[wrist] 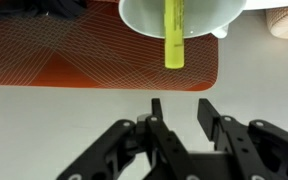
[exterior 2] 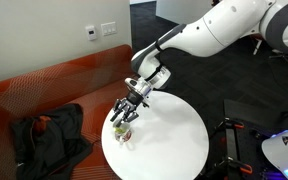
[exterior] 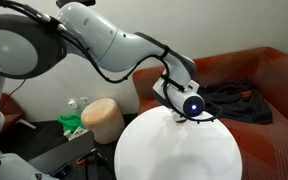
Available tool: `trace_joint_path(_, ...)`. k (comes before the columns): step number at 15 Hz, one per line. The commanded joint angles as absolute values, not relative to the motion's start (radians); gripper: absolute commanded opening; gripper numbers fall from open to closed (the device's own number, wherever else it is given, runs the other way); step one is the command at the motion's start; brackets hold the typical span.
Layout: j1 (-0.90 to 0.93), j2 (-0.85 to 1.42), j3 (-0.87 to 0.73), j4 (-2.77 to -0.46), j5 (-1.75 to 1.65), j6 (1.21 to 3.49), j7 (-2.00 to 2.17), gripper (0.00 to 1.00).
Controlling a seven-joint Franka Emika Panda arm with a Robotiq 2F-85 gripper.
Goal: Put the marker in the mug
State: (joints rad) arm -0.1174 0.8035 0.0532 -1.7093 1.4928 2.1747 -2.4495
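Marker count is one: we see a single thin yellow-green marker (wrist: 173, 40) and a single small mug with a whitish inside (wrist: 209, 15), which stands on the one round white table (wrist: 94, 105). The marker sits inside the mug. In the wrist view its long axis runs straight up and down the picture, its free end jutting over the rim toward the black two-fingered gripper (wrist: 181, 118). The gripper's fingers stand apart, holding nothing. Beyond the table lies a red-orange woven sofa (wrist: 44, 50).
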Motion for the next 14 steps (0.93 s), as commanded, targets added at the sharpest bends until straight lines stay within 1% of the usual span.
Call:
trace_joint_path(1,-0.100,0.721,0.046,-1.762,1.522,2.156,-2.478,0.75)
trace_joint_path(4,-0.098,0.613,0.057,-1.846,1.568,2.159,-2.489,0.96)
trace_joint_path(5,-0.094,0.578,0.055,-1.872,1.581,2.156,-2.480,1.00)
trace_joint_path(9,-0.072,0.428,0.040,-1.993,1.643,2.163,-2.473,1.00)
trace_joint_path(13,-0.053,0.327,0.026,-2.077,1.644,2.156,-2.465,1.00)
trace_joint_path(14,-0.048,0.400,0.019,-2.002,1.624,2.163,-2.447,1.00)
